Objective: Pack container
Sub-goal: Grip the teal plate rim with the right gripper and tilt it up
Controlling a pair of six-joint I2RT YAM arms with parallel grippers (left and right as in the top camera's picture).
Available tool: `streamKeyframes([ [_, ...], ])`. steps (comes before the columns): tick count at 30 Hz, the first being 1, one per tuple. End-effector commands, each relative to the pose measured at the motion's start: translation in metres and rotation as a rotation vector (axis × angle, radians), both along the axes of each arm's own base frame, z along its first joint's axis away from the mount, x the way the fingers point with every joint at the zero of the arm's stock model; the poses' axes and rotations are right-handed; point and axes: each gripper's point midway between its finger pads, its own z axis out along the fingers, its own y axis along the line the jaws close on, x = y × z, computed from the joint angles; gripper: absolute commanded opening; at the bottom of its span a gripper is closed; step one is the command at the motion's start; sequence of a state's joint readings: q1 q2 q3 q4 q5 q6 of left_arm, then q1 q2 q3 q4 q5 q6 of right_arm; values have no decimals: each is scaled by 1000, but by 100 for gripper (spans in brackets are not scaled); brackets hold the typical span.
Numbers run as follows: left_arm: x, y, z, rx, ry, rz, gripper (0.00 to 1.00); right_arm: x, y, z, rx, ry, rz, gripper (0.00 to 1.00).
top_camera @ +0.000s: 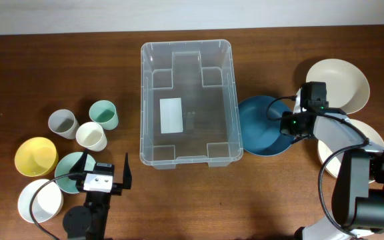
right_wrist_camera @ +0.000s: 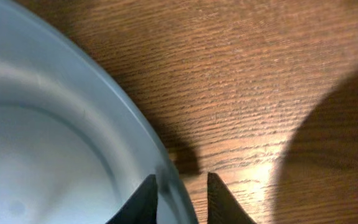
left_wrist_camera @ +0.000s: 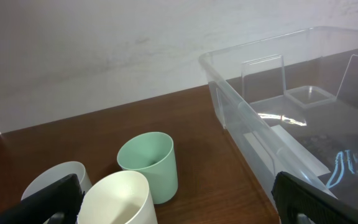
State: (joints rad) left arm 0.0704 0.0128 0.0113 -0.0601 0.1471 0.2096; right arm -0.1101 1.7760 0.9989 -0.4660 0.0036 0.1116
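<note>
- Your container [top_camera: 187,100] sits mid-table. There's a white label [top_camera: 171,115] on its base, but I can't read any writing on it.
- Brown wood table [top_camera: 279,193], white wall [left_wrist_camera: 104,43] behind.
- Cups [top_camera: 103,115] and bowls [top_camera: 35,157] are on its left, and a blue bowl [top_camera: 262,127] is just beside its right side.
- Right claw [right_wrist_camera: 182,186] straddles the blue bowl's rim with a gap showing, not clamped.
- Left claw [top_camera: 107,163] is spread wide, holding nothing.
</note>
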Motion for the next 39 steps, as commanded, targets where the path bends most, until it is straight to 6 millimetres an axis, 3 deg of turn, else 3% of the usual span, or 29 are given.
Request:
streamKeyframes([
  [1, -1, -3, -1, 11, -1, -17, 99, 7, -3, 4, -5, -16, -10, 16],
  [4, -1, -3, 0, 11, -1, -17, 99, 7, -3, 4, -5, -16, -10, 4],
  [11, -1, -3, 0, 11, -1, -17, 99, 8, -3, 6, -2, -21, -24, 4],
  [14, -1, -3, 0, 11, -1, -17, 99, 12, -4, 18, 5, -55, -63, 4],
  [21, -1, -3, 0, 11, -1, -17, 99, 35, -24, 104, -70, -280, -173, 4],
  [26, -1, -3, 0, 11, -1, -17, 99, 38, -33, 164, -117, -429, -201, 4],
  [30, -1, -3, -1, 11, -1, -17, 99, 37, -33, 188, -117, -489, -203, 4],
  [35, -1, -3, 0, 11, -1, -17, 99, 27, -31, 176, -115, -427, -199, 4],
  [39, -1, -3, 0, 11, -1, -17, 99, 7, -28, 138, -73, -264, -261, 4],
])
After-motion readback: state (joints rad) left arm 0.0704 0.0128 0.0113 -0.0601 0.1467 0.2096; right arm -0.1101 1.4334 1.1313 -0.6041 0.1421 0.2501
